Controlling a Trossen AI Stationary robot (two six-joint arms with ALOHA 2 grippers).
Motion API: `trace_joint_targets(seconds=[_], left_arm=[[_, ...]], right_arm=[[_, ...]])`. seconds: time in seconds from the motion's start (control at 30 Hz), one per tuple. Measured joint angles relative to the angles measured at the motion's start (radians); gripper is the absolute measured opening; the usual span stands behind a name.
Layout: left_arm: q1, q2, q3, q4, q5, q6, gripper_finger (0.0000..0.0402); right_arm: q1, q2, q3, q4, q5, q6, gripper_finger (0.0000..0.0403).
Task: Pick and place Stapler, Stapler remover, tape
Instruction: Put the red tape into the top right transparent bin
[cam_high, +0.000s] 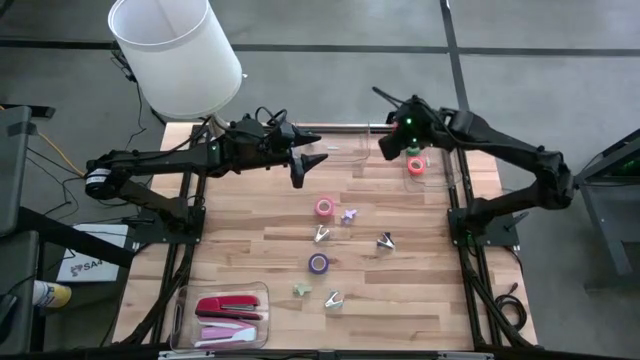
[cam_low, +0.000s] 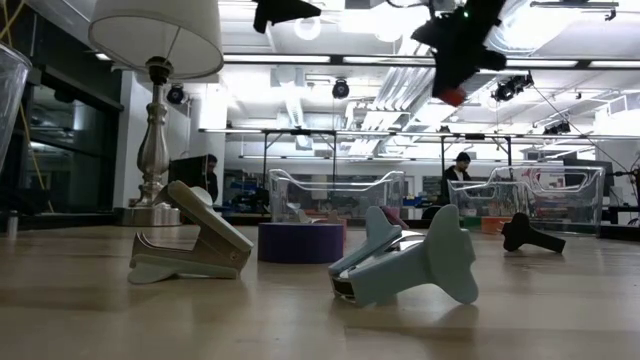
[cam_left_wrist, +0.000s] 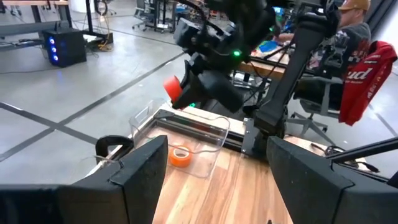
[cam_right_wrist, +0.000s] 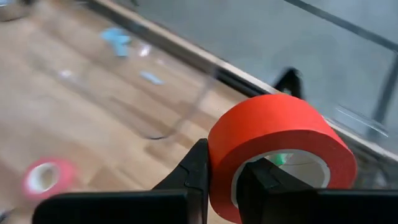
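Observation:
My right gripper (cam_high: 393, 140) hangs over the table's far right, shut on a red-orange tape roll (cam_right_wrist: 273, 130), above a clear bin (cam_left_wrist: 208, 127) that holds another orange tape roll (cam_left_wrist: 180, 156). My left gripper (cam_high: 305, 166) hovers open over the far middle of the table, with nothing between its fingers. On the wood lie a pink tape roll (cam_high: 324, 207), a purple tape roll (cam_high: 318, 263) and several claw-shaped staple removers (cam_high: 320, 234). Red and pink staplers (cam_high: 228, 305) lie in a clear tray at the near left. My right gripper pinches the wall of the red-orange roll (cam_right_wrist: 221, 165), one finger (cam_right_wrist: 261, 177) inside the ring's hole and the other (cam_right_wrist: 194, 169) on its outer face. The fingers slant downward. The roll (cam_low: 452, 96) is lifted clear, high above the table.
A white-shaded lamp (cam_high: 176, 50) stands at the far left corner. Staple removers (cam_low: 195, 250) and the purple roll (cam_low: 300, 241) are scattered over the middle of the table. People show in the room beyond the far edge, and clear bins stand on the table along that edge.

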Motion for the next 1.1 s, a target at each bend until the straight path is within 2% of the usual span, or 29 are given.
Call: trace_joint_targets(seconds=[0.3,0.63,0.83,1.1], left_arm=[[0.000,0.000,0.000,-0.034,0.000,0.000,0.0271],[0.000,0.001,0.000,-0.057,0.000,0.000,0.0271],[0.000,0.001,0.000,-0.092,0.000,-0.001,0.0271],[0.000,0.001,0.000,-0.111,0.001,-0.001,0.0271]], right_arm=[[-0.143,0.022,0.000,-0.061,0.021,0.024,0.0035],[-0.217,0.155,-0.007,-0.143,0.052,0.065,0.0036],[-0.263,0.173,-0.139,-0.118,-0.066,0.099,0.0036],[-0.269,0.143,-0.267,-0.081,-0.145,0.156,0.0040]])
